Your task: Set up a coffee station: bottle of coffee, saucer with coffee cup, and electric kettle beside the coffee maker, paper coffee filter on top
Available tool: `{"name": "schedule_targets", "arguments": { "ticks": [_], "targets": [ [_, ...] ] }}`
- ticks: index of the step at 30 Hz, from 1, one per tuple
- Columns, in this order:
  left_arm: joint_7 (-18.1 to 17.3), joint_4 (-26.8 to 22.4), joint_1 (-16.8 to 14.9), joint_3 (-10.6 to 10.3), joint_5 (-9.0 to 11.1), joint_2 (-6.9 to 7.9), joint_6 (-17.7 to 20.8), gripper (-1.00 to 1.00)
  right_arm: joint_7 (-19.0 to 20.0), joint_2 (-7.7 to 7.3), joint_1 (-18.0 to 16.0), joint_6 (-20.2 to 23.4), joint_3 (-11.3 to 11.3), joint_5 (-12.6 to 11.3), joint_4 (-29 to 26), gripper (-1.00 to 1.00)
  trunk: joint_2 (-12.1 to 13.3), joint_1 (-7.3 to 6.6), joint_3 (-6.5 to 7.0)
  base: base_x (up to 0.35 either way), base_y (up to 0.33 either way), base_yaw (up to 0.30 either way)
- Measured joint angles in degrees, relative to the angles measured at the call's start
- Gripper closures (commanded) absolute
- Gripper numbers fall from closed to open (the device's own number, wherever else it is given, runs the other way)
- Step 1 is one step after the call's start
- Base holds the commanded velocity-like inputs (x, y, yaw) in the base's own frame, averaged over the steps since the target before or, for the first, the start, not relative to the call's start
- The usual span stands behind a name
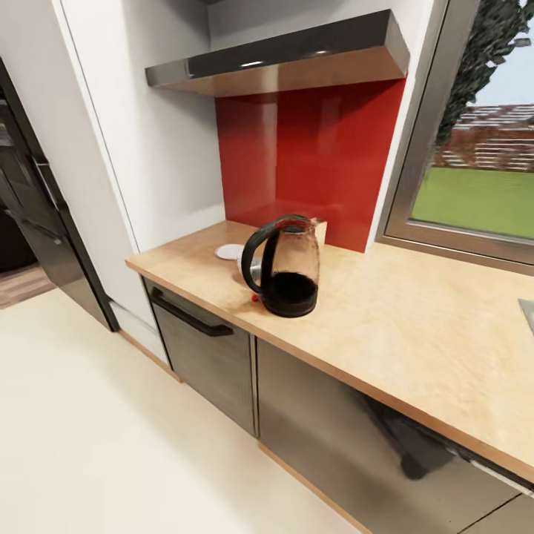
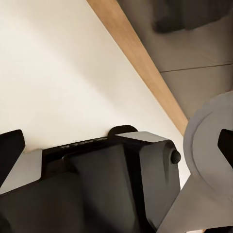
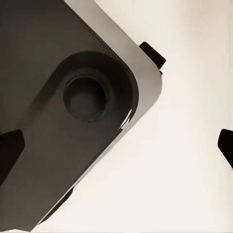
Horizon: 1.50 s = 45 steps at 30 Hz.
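An electric kettle [image 1: 285,267] with a clear body, black base and black handle stands upright on the wooden countertop [image 1: 415,334], near its front edge. A white saucer [image 1: 229,251] lies flat behind it to the left. A shiny metal object [image 1: 253,269] is mostly hidden behind the kettle's handle, and I cannot tell what it is. A tiny red item [image 1: 255,298] lies by the kettle's base. My left gripper [image 2: 116,148] is open above the robot's own dark body [image 2: 97,189] and the floor. My right gripper [image 3: 116,145] is open too, over the cream floor, holding nothing.
A thick dark shelf [image 1: 282,63] hangs over a red backsplash [image 1: 326,156]. A window [image 1: 482,193] is at the right and a sink edge [image 1: 528,311] at the far right. Dark cabinet fronts [image 1: 208,348] sit under the counter. A tall dark appliance [image 1: 37,215] stands at the left. Cream floor [image 1: 111,445] lies in front.
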Motion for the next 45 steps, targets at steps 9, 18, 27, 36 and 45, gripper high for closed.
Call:
{"name": "schedule_targets", "arguments": {
  "ticks": [9, 18, 27, 36, 45],
  "targets": [
    [0.0, 0.0, 0.0, 0.0, 0.0, 0.00, 0.0, -1.00, 0.0, 0.00, 0.0, 0.0, 0.0, 0.0, 0.0, -1.00, 0.0, 0.01, 0.00, 0.170, 0.269, 0.000],
    [0.0, 0.0, 0.0, 0.0, 0.0, -0.01, 0.0, -1.00, 0.0, 0.00, 0.0, 0.0, 0.0, 0.0, 0.0, -1.00, 0.0, 0.02, 0.16, 0.019, 0.092, -0.162],
    [0.0, 0.0, 0.0, -0.1, 0.0, 0.00, 0.1, -1.00, 0.0, 0.00, 0.0, 0.0, 0.0, 0.0, 0.0, -1.00, 0.0, 0.01, 0.43, 0.064, 0.100, -0.203],
    [0.0, 0.1, 0.0, -0.1, 0.0, 0.00, 0.1, -1.00, 0.0, 0.00, 0.0, 0.0, 0.0, 0.1, 0.0, -1.00, 0.0, 0.01, 0.48, 0.161, 0.246, -0.028],
    [0.0, 0.0, 0.0, -0.1, 0.0, 0.00, 0.1, -1.00, 0.0, 0.00, 0.0, 0.0, 0.0, 0.1, 0.0, -1.00, 0.0, 0.01, 0.48, 0.157, 0.240, -0.009]
  ]
}}
